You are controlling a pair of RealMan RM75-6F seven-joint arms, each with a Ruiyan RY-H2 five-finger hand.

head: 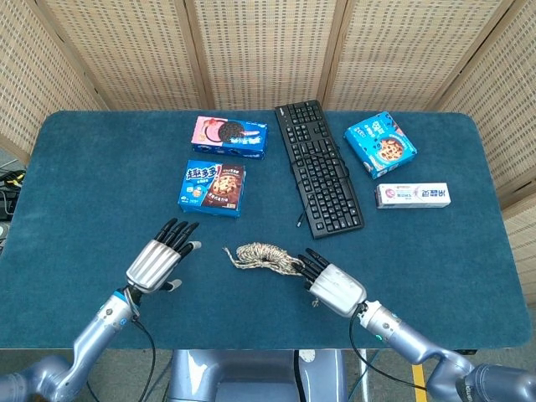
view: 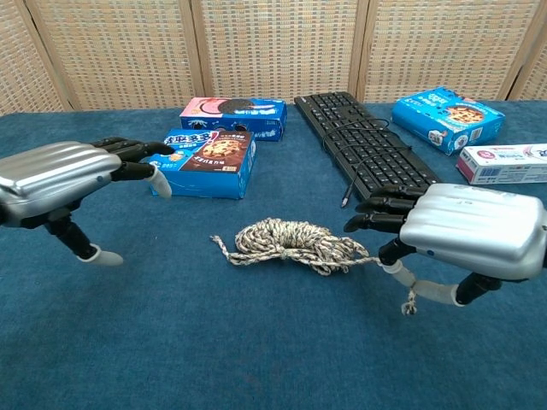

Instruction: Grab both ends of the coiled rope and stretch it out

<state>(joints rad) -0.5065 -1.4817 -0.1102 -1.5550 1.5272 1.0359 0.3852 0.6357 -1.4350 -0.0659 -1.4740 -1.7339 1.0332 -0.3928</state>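
Note:
The coiled beige rope (head: 261, 256) (view: 286, 242) lies on the blue table near its front edge. My right hand (head: 335, 287) (view: 466, 231) is just right of the coil. It pinches the rope's right end between thumb and finger, and the knotted tail (view: 410, 302) dangles under the palm. A short strand runs taut from the coil to that hand. My left hand (head: 157, 261) (view: 64, 175) hovers left of the coil with its fingers spread and holds nothing. The rope's other end (view: 219, 245) sticks out at the coil's left, apart from the left hand.
A blue cookie box (head: 213, 187) lies behind the left hand, with a pink cookie box (head: 229, 136) further back. A black keyboard (head: 318, 167) with a loose cable runs behind the coil. Another blue cookie box (head: 380, 144) and a toothpaste box (head: 411, 195) lie at the right.

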